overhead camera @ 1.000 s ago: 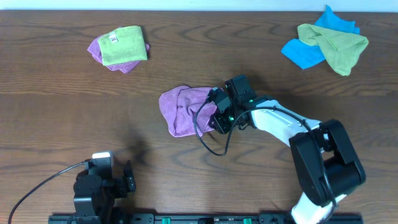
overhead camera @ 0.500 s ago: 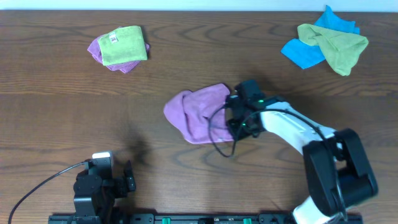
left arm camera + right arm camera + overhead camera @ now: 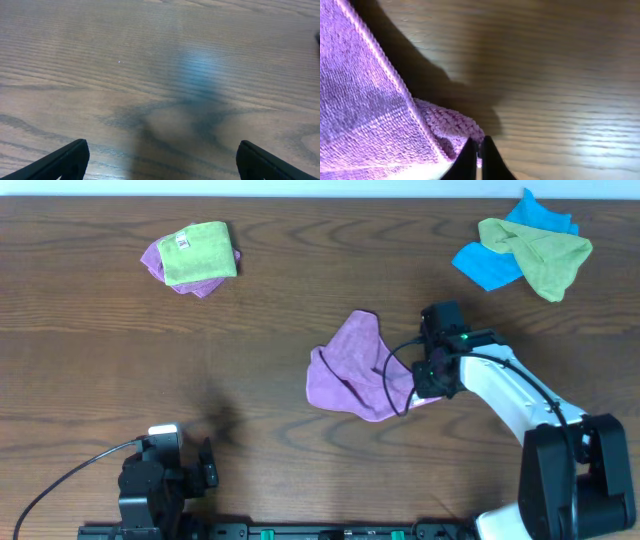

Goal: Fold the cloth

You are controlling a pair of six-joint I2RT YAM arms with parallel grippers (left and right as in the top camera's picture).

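Cloth: the cloth (image 3: 355, 370) sits crumpled at mid-table, its right edge lifted.
Right: the right gripper (image 3: 479, 152) is clamped on that purple hem.
Left: the left gripper (image 3: 162, 147) hangs over bare wood, its fingers spread wide.
Surface: a dark wood-grain table (image 3: 100, 360).
Far side: a green-on-purple pile (image 3: 195, 255) on the left, blue and green cloths (image 3: 520, 250) on the right.

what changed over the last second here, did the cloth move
The right claw, shut on an edge of the cloth, dragged it across the table toward the robot's right, and the bundle spread out somewhat. The left claw stayed open and parked; the green-on-purple stack and the blue-and-green pile did not move.
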